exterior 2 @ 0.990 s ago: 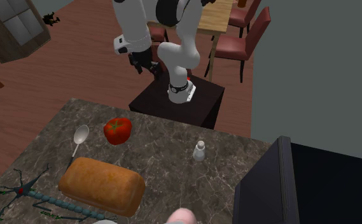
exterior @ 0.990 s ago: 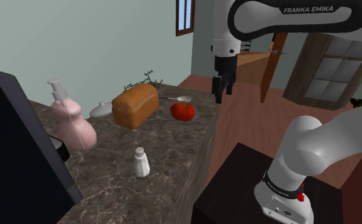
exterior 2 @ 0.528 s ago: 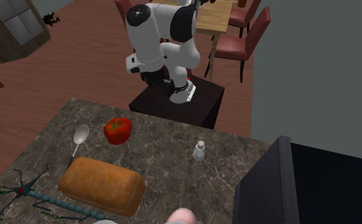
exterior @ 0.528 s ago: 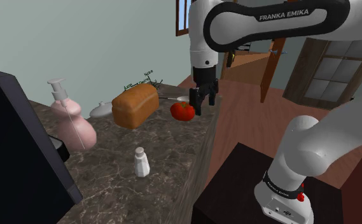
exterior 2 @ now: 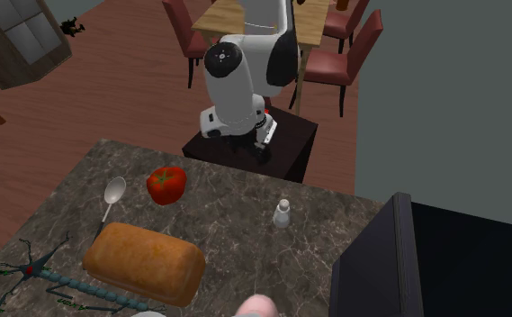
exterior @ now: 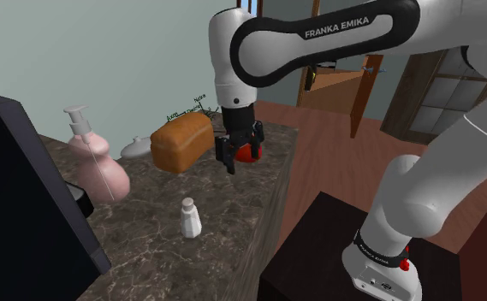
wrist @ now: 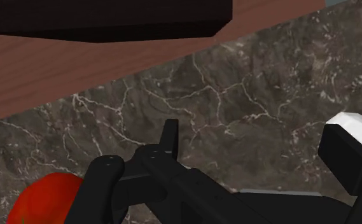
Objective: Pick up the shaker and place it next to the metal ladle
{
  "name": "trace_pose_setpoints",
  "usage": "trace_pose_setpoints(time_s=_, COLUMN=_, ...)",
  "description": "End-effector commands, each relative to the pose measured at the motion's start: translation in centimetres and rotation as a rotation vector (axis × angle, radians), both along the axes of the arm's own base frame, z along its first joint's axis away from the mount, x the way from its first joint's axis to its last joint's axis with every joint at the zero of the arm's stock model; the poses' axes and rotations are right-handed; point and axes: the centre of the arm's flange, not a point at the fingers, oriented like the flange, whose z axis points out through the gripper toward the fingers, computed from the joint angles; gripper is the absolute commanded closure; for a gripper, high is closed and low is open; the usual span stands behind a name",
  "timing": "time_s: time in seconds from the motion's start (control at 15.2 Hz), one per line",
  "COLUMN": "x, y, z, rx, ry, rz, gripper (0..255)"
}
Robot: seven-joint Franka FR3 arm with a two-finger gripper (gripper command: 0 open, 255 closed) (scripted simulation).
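White, small and upright, the shaker [exterior: 190,217] stands on the marbled counter [exterior: 233,218]. It looks light, rigid and likely slick, so I'd pinch its body below the cap. Beyond it my gripper [exterior: 244,158] hangs, fingers apart, empty. The second exterior view lays out the ladle [exterior 2: 112,194] beside the tomato [exterior 2: 166,185].

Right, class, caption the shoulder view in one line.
Franka arm's open fingers above the veined counter, white shaker standing untouched.

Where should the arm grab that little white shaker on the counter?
Probably from straight above, gripping across the wider lower body of the shaker, below its narrow cap. It stands upright on the counter, apart from the other things, so a vertical descent should meet nothing.
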Motion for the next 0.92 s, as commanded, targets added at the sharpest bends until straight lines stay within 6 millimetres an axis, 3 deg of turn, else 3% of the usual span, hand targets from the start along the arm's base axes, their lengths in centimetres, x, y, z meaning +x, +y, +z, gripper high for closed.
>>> trace_pose_setpoints(time_s=0.0, x=1.3, y=2.0, z=-1.2, rx=0.004, ry=0.007, rz=-0.012, gripper=0)
trace_pose_setpoints(time_s=0.73, x=7.8, y=14.1, z=-5.4, rx=0.023, ry=0.039, rz=-0.066, gripper=0)
trace_pose_setpoints(time_s=0.86, x=7.6, y=14.2, z=-6.4, rx=0.023, ry=0.039, rz=-0.066, gripper=0)
